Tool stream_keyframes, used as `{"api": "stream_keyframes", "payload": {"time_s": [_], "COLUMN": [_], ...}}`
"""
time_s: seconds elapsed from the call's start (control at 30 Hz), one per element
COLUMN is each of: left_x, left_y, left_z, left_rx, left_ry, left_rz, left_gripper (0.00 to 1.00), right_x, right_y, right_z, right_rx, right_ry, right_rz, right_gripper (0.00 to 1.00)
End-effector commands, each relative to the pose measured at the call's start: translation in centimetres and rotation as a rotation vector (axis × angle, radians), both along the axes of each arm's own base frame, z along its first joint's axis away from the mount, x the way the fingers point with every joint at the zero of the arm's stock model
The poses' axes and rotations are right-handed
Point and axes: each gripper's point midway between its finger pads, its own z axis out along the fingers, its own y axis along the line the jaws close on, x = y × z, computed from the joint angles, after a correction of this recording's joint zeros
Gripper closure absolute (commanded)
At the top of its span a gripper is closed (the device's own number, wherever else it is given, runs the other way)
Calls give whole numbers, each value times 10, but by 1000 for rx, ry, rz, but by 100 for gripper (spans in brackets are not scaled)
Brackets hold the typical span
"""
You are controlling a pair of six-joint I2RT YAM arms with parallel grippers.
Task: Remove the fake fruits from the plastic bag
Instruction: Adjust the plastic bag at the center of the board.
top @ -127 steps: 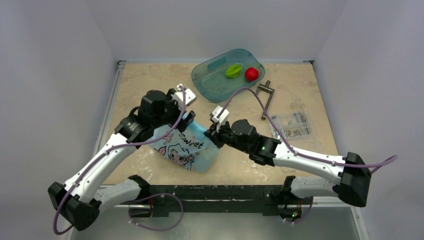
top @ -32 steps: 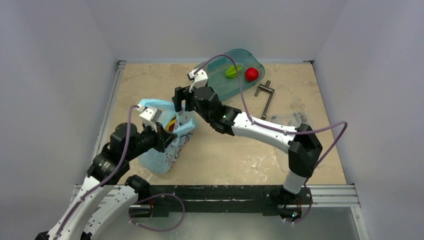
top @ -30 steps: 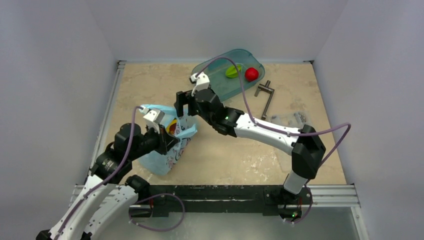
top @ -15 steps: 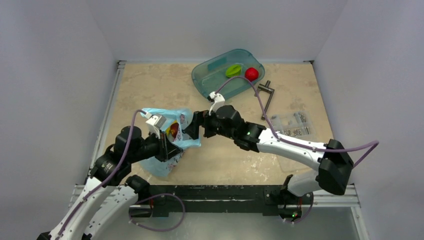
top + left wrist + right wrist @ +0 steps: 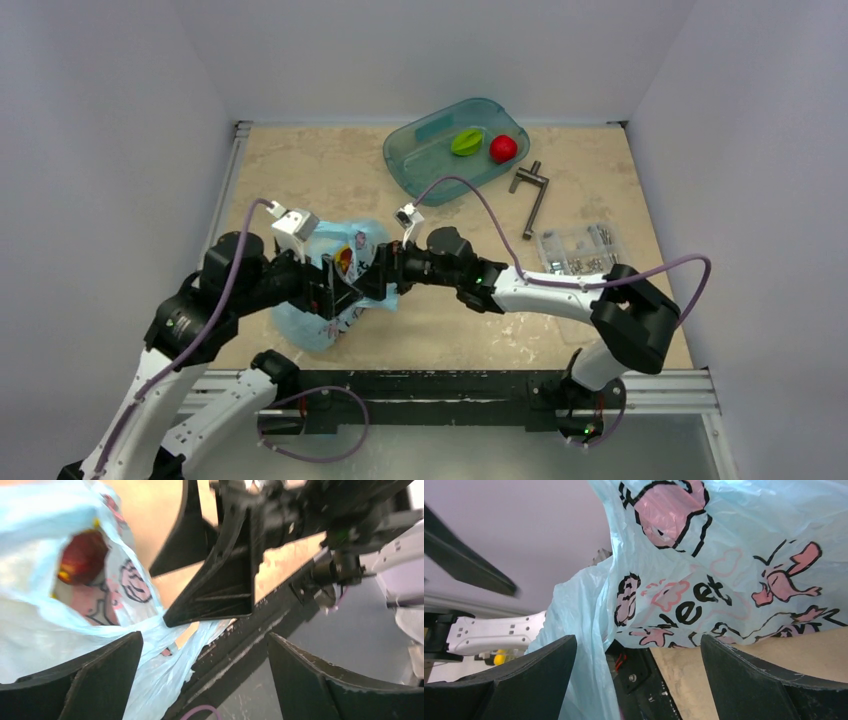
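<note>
The plastic bag [image 5: 305, 322] lies slumped on the table at the near left, light blue with a cartoon print. It fills the left of the left wrist view [image 5: 30, 625] and the top of the right wrist view [image 5: 734, 555]. Through its mouth shows a dark maroon fruit [image 5: 82, 556] with a sliver of yellow banana [image 5: 62, 574] beside it. From above the fruits [image 5: 344, 262] peek out between the grippers. My left gripper [image 5: 333, 287] [image 5: 205, 680] is open beside the bag's mouth. My right gripper [image 5: 385, 272] [image 5: 639, 680] is open, with bag film hanging between its fingers.
A teal tray [image 5: 420, 165] at the back holds a green ridged fruit [image 5: 465, 142] and a red round fruit [image 5: 503, 148]. A metal handle [image 5: 533, 195] and a clear packet of metal parts [image 5: 582, 250] lie on the right.
My left gripper has opened and let go of the bag's rim. The right gripper has opened at the bag's mouth. The bag has slumped lower.
</note>
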Motion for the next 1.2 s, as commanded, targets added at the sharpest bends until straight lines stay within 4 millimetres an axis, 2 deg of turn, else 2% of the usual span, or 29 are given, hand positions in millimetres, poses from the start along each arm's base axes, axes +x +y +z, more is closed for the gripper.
{"api": "stream_keyframes", "payload": {"time_s": [0.0, 0.17, 0.4, 0.5, 0.63, 0.67, 0.73, 0.77, 0.9, 1.0, 1.07, 1.1, 1.13, 1.17], "left_x": [13, 47, 102, 125, 152, 157, 165, 169, 180, 187, 188, 186, 183, 179], "left_y": [31, 63, 64, 71, 79, 82, 83, 85, 86, 85, 84, 84, 85, 85], "left_z": [38, 48, 47, 47, 33, 30, 25, 25, 35, 47, 57, 61, 64, 66], "left_rx": [91, 206, 273, 344, 426, 439, 439, 441, 471, 482, 476, 470, 463, 453], "left_ry": [-137, -191, -244, -262, -227, -212, -191, -190, -238, -266, -278, -280, -279, -279], "left_rz": [123, 349, 491, 546, 581, 585, 572, 568, 549, 532, 531, 530, 531, 533], "left_gripper": [0, 0, 0, 0, 0, 3, 16, 27, 54, 75, 78, 77, 74, 65], "right_x": [-13, -8, 5, 10, 20, 25, 33, 37, 54, 66, 75, 82, 88, 93], "right_y": [10, 11, 18, 24, 32, 33, 36, 38, 44, 47, 50, 51, 52, 53], "right_z": [20, 21, 20, 24, 28, 25, 21, 19, 10, 7, 9, 16, 22, 28], "right_rx": [104, 67, 52, 47, 40, 26, 7, -1, -58, -109, -140, -149, -161, -168], "right_ry": [-9, -32, -42, -58, -72, -71, -82, -93, -153, -209, -265, -309, -353, -401], "right_rz": [68, 54, 14, 11, -13, -34, -56, -64, -102, -121, -122, -135, -142, -140], "right_gripper": [3, 2, 1, 1, 1, 1, 4, 11, 34, 59, 77, 84, 90, 94]}}
